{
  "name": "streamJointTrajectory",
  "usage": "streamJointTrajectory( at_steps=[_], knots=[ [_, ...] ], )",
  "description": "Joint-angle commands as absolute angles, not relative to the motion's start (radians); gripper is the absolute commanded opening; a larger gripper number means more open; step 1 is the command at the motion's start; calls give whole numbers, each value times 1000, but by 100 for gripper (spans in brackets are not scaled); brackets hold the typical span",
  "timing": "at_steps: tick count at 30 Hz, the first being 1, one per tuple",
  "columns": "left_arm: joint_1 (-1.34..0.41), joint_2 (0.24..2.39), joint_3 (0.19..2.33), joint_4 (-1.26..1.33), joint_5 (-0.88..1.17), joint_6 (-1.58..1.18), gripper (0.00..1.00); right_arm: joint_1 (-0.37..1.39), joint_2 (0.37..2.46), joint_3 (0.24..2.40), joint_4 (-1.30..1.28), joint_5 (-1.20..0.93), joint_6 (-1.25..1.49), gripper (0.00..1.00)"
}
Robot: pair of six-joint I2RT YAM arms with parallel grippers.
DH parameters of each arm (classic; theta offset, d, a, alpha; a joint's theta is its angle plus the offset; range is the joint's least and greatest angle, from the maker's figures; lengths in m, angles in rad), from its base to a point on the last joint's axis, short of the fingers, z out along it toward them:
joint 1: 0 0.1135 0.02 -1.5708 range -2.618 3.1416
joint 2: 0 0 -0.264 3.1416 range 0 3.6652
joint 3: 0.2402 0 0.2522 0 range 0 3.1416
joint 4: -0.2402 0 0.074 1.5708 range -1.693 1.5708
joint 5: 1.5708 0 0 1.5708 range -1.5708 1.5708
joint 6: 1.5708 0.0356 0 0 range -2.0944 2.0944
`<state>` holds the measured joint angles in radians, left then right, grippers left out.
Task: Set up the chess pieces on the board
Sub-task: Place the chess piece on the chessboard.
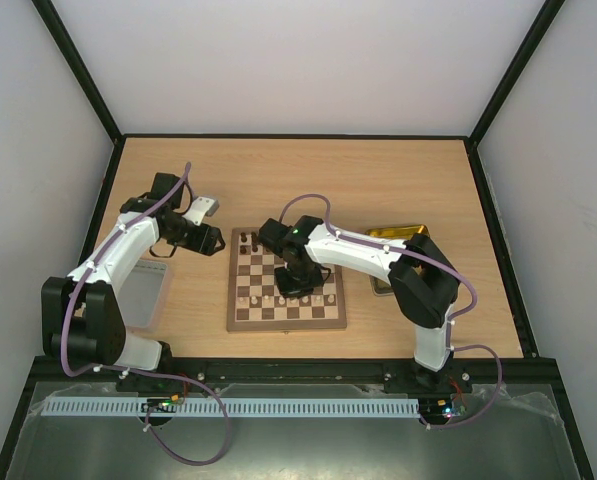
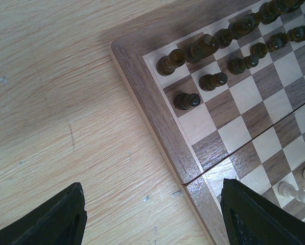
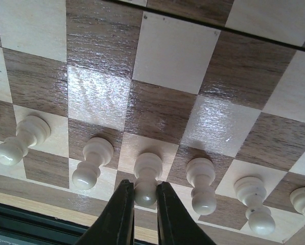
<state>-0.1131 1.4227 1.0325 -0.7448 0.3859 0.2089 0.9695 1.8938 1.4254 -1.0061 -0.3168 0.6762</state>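
Setting: robotics lab test cell. Evidence: plain white panel walls (image 1: 308, 60) in black frame struts (image 1: 78, 68), enclosing a light wood-grain table (image 1: 308, 175); left arm (image 1: 118, 255) and right arm (image 1: 363, 250), white-and-black, bolted side by side on a black rail (image 1: 288, 372) at the near edge; slotted white cable duct (image 1: 248, 408); loose purple cabling (image 1: 308, 196)

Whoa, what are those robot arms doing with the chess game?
They are setting up the chess pieces. The right pincer is closed around the head of a cream pawn, which stands in a row with other cream pawns along one edge of the board. The left pincer hangs open and empty over the table just beside the board, close to the dark pieces lined up in two rows.
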Motion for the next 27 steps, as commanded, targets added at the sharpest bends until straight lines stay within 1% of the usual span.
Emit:
streamJointTrajectory(
  at_steps=[1, 5, 9, 13, 16, 20, 24, 27],
  knots=[
    [-118, 1428, 1023, -746, 396, 209, 72, 980, 1906, 1421, -1009, -319, 662, 10],
    [-118, 1424, 1021, -746, 395, 209, 72, 981, 1907, 1426, -1007, -321, 660, 13],
    [-118, 1425, 1019, -744, 396, 210, 72, 983, 1907, 1429, -1008, -325, 659, 23],
    [-118, 1425, 1019, -744, 397, 210, 73, 984, 1908, 1433, -1010, -325, 656, 27],
    [-118, 1424, 1020, -744, 397, 210, 72, 985, 1907, 1434, -1008, -329, 655, 25],
    [-118, 1421, 1017, -744, 395, 210, 73, 988, 1910, 1433, -1006, -334, 656, 17],
    [-118, 1418, 1017, -744, 394, 210, 73, 990, 1910, 1431, -1001, -337, 655, 13],
    [-118, 1416, 1017, -744, 396, 209, 72, 994, 1912, 1429, -1000, -340, 655, 12]
  ],
)
